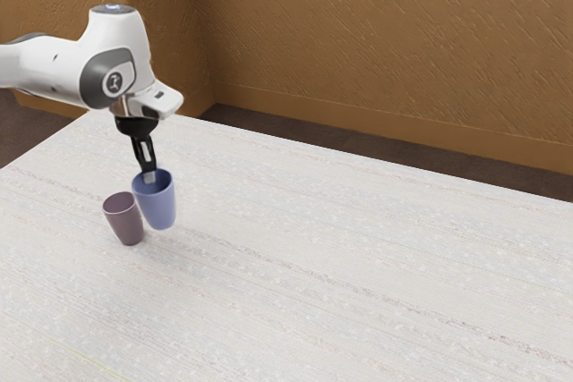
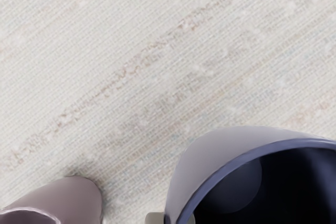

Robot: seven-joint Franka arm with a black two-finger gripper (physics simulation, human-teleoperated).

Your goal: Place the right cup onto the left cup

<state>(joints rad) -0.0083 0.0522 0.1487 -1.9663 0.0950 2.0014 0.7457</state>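
Mauve and upright, the smaller cup (image 1: 124, 219) stands on the table with its mouth up, and I take it as my landmark for everything else. The blue cup (image 1: 159, 204) is near it, on the exterior view's right of it and a little nearer the wall behind. The blue cup's mouth is also up, and its rim sits higher in that view than the mauve one's. In the wrist view I can see a strip of table between the two, so they are apart, and the blue cup is not on the mauve cup.

My gripper (image 1: 149, 176) points down at the blue cup's rim, above and just beside the mauve cup. I have it clamped on the blue cup's wall: one fingertip (image 2: 155, 217) is against the outside, on the side toward the mauve cup, and the other is inside the mouth. I can't tell whether the blue cup's base touches the table.

The pale, streaked table (image 1: 358, 284) runs under the mauve cup and spreads well beyond it on all sides. Farther back, past the table's far edge and well apart from the mauve cup, are a dark floor (image 1: 260, 128) and a textured brown wall (image 1: 376, 42).
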